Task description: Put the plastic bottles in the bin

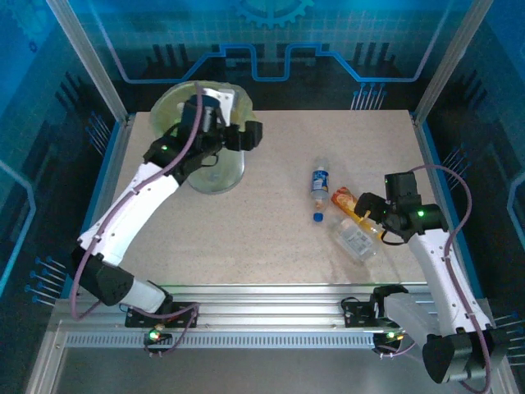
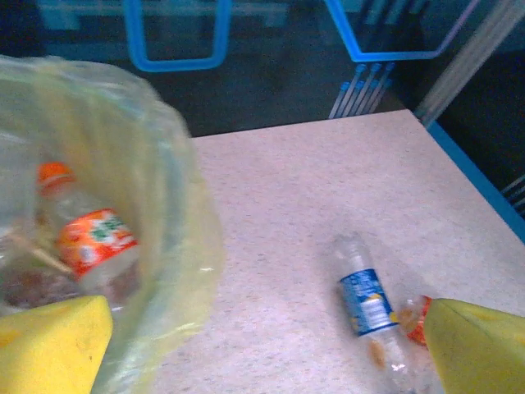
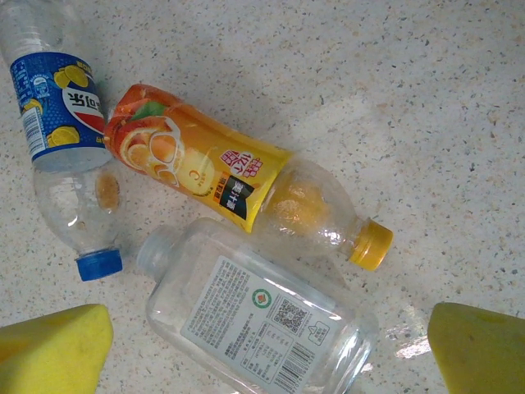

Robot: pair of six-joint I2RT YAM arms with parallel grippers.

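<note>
Three plastic bottles lie together right of the table's centre: a blue-labelled bottle (image 1: 319, 185) (image 3: 57, 107) with a blue cap, an orange-labelled bottle (image 1: 346, 202) (image 3: 197, 160) with a yellow cap, and a clear squarish bottle (image 1: 357, 240) (image 3: 254, 316). My right gripper (image 1: 371, 215) (image 3: 271, 353) hangs open well above the bottles, its yellow pads (image 3: 53, 349) not yet around any of them. The bin (image 1: 201, 139) (image 2: 164, 205) stands at the back left, an orange-labelled bottle (image 2: 94, 242) inside. My left gripper (image 1: 244, 135) (image 2: 267, 353) is open and empty at the bin's right rim.
A raised blue rim (image 1: 439, 180) bounds the table on the right and metal frame posts (image 1: 90, 57) stand at the back corners. The left wrist view also catches the blue-labelled bottle (image 2: 365, 300) on bare tabletop (image 2: 312, 189) right of the bin.
</note>
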